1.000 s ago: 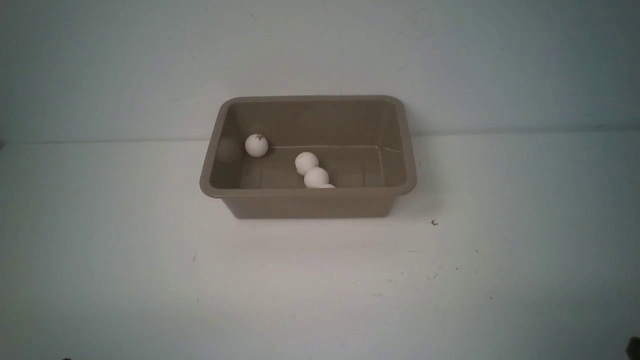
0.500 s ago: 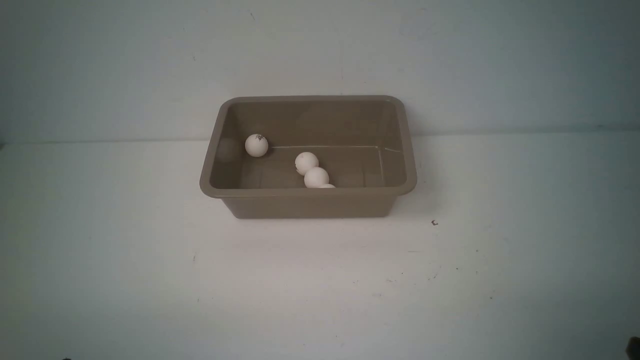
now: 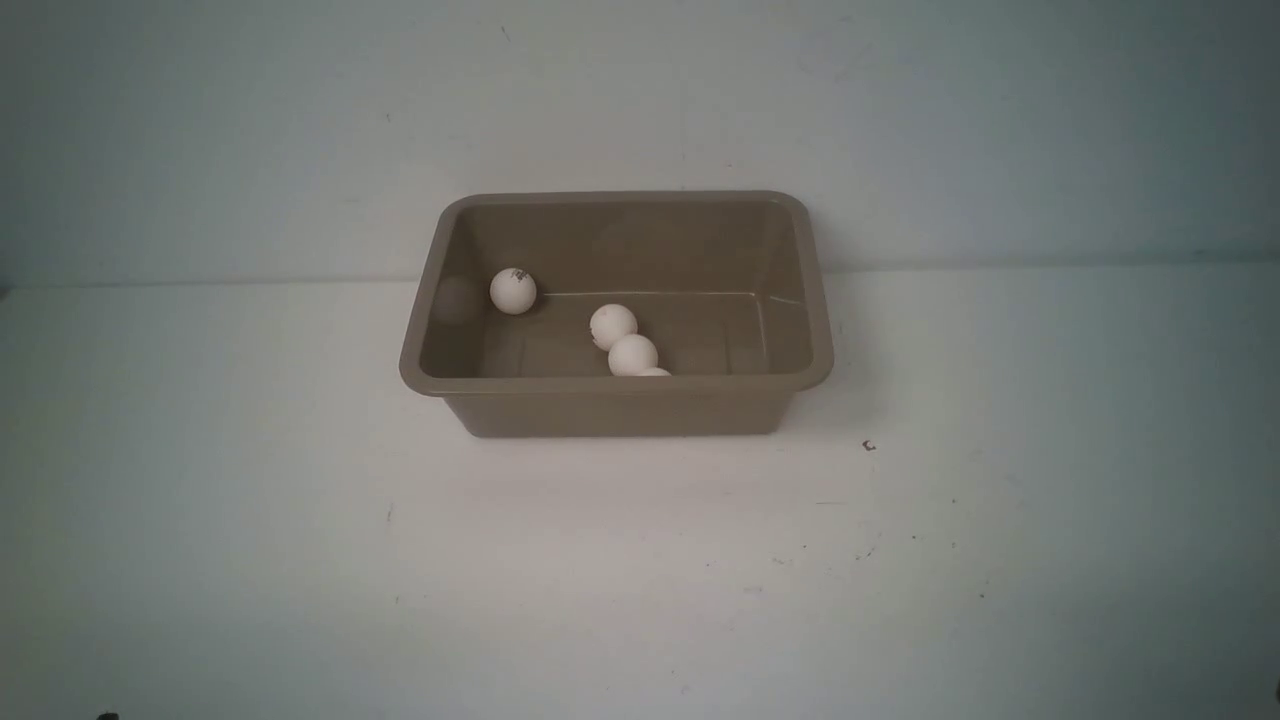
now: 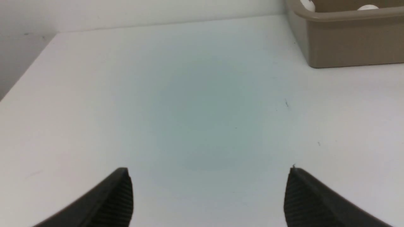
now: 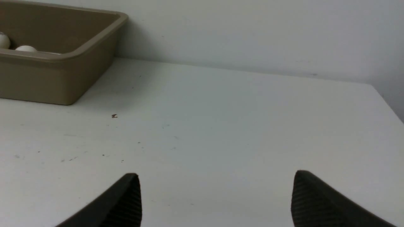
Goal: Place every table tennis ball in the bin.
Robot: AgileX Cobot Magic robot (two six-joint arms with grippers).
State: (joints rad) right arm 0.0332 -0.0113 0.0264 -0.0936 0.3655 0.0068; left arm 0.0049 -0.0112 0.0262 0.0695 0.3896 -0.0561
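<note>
front view: the bin point(image 3: 617, 400), a taupe tub with a flared rim, stands on the white table point(image 3: 640, 560) just above the picture's centre, its far side near the wall point(image 3: 640, 100). four table tennis balls lie inside it: one ball point(image 3: 513, 291) with a small dark mark at about 10 o'clock from the bin's centre, near the left wall; a second ball point(image 3: 613, 326) close to the centre; a third ball point(image 3: 633, 355) touching it at its 5 o'clock; and a fourth ball point(image 3: 654, 372), only a sliver visible above the near rim at 6 o'clock. neither arm shows in this view. left wrist view: the left gripper point(image 4: 208, 195) has its jaws spread wide with nothing between them, over bare table; the bin's corner lies toward 1 o'clock. right wrist view: the right gripper point(image 5: 216, 198) is likewise spread wide and holds nothing; the bin lies toward 10 o'clock, well apart, with a small dark speck point(image 5: 114, 116) on the table near it.
</note>
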